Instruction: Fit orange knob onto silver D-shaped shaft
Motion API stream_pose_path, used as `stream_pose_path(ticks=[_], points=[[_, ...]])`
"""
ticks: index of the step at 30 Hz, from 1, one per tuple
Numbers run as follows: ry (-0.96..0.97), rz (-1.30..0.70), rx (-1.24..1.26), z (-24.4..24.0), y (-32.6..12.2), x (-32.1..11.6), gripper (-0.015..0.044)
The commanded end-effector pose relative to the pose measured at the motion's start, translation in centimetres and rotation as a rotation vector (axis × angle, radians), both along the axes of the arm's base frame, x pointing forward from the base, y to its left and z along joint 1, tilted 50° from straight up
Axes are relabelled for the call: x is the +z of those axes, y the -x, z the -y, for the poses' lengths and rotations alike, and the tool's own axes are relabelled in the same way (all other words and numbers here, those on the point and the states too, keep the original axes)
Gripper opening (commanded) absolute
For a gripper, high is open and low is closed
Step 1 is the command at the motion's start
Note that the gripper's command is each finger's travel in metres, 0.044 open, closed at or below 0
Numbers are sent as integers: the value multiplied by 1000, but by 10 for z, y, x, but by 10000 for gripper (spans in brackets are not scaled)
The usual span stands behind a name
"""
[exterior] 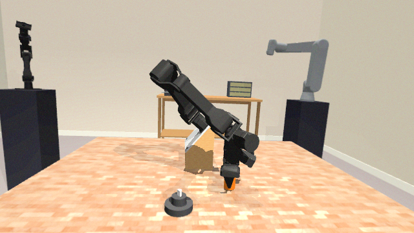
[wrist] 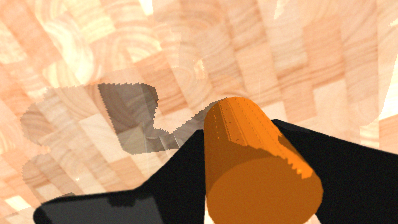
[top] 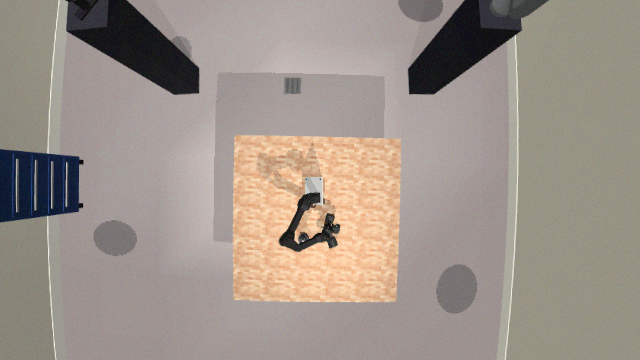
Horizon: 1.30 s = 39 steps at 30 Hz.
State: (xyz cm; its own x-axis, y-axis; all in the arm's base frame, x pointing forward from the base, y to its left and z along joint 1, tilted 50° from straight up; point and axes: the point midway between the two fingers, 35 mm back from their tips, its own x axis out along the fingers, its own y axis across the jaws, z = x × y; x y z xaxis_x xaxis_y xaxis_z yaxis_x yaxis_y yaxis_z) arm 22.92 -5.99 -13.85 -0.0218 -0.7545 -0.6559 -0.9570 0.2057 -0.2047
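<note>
The orange knob is an upright cylinder at table level, right of the pedestal in the exterior view. My gripper points down and is shut on it, one black finger on each side. The knob's top is plain; its underside and hole are hidden. The round dark pedestal is stepped and stands nearer to the exterior view than the knob, apart from it. The silver shaft rises upright and bare from its centre. Its flat side cannot be made out clearly.
The arm's wedge-shaped wooden mount with its pale sloping plate stands behind the gripper. The arm arches over from it. The wood-patterned table carries these things. Dark pillars and a shelf table stand beyond.
</note>
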Motion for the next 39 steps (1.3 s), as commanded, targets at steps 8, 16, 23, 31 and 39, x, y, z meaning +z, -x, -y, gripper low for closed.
stream_pose_path(ticks=[8,16,23,31,39], points=[[-27,10,14,-50,-11,28,0],[-15,30,-13,-88,-9,59,0],[1,45,-29,-109,-4,80,0],[30,91,44,-113,-6,80,0],[84,200,175,-129,-9,88,0]])
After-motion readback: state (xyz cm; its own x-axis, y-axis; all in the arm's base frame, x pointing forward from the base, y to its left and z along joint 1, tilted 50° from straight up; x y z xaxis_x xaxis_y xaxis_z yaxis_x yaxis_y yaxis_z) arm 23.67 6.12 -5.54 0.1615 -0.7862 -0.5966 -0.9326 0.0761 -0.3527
